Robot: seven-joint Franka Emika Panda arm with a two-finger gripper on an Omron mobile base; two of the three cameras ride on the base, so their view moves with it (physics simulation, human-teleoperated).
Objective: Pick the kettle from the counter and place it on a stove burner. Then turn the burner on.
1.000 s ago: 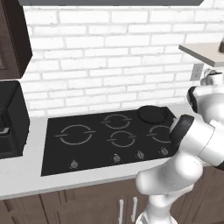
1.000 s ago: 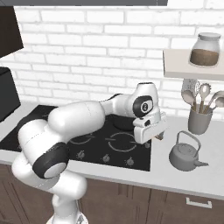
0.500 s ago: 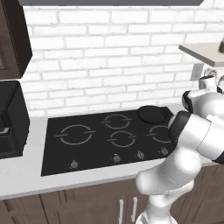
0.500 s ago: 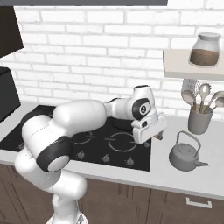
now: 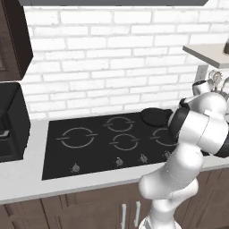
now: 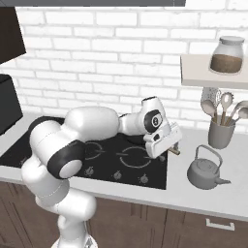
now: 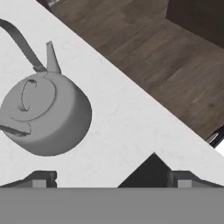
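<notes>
Right base view: the white arm rises from the lower left, bends at a dark elbow, and reaches forward and to the right over the stove, a flat black glass cooktop set in the counter. The wrist ends in the gripper, held above the right edge of the stove and tilted downward toward the counter beyond it. The kettle stands upright on the counter, just right of the stove's right edge and near the counter's front edge, apart from the gripper. A grey utensil holder stands behind it, near the back wall.

Left base view: the stove burner, the largest ring, lies at the left of the stove. A dark pan sits at the right rear of the stove, partly behind the arm's elbow.

Hand view: the kettle appears upper left on the pale counter, its arched handle above it. The two fingertips stand well spread at the lower edge, with nothing between them; the kettle lies outside the gap.
</notes>
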